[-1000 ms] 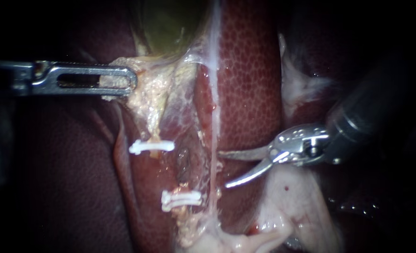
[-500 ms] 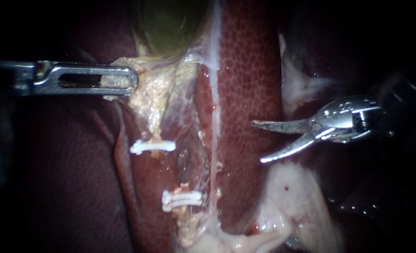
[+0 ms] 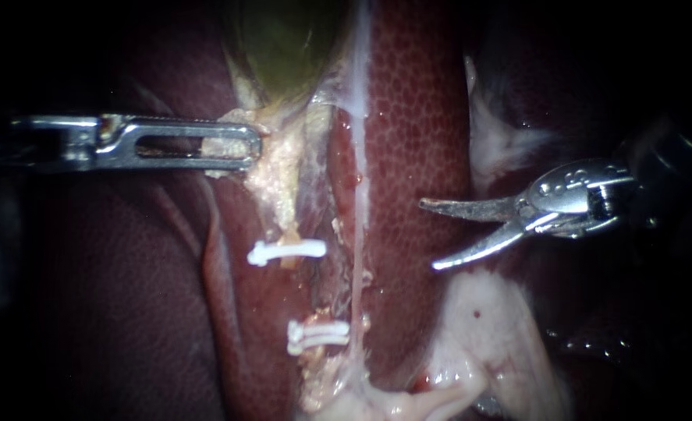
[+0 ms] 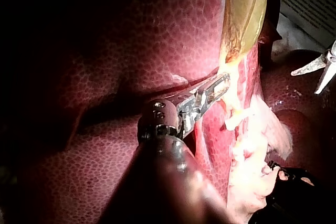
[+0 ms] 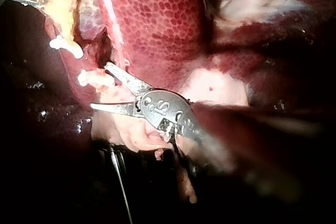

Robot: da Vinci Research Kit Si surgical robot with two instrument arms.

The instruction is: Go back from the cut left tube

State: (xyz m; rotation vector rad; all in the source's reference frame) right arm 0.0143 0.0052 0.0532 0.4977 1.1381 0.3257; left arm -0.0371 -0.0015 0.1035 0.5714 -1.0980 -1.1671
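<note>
The left tube is cut, with a gap (image 3: 316, 284) between an upper white clip (image 3: 287, 251) and a lower white clip (image 3: 318, 335). A thin pale right tube (image 3: 357, 257) runs beside them, whole. My right instrument (image 3: 431, 235) hangs to the right of the tubes over the liver (image 3: 416, 117), its two curved blades open and empty; the right wrist view shows those blades (image 5: 101, 86) spread near the clips. My left instrument (image 3: 236, 146) is shut on yellowish tissue just below the green gallbladder (image 3: 283, 47), and its jaws (image 4: 218, 85) also show in the left wrist view.
Pale fatty tissue (image 3: 478, 335) lies below the right instrument, and more (image 3: 494, 140) lies above it. Dark liver (image 3: 111, 296) fills the left side. My right instrument's blades (image 4: 320, 72) show far beyond the left one in the left wrist view.
The right instrument drew back right and upward from the tubes, blades still open, then held. In the last half second the left instrument moved right, carrying its tissue and the clips with it.
</note>
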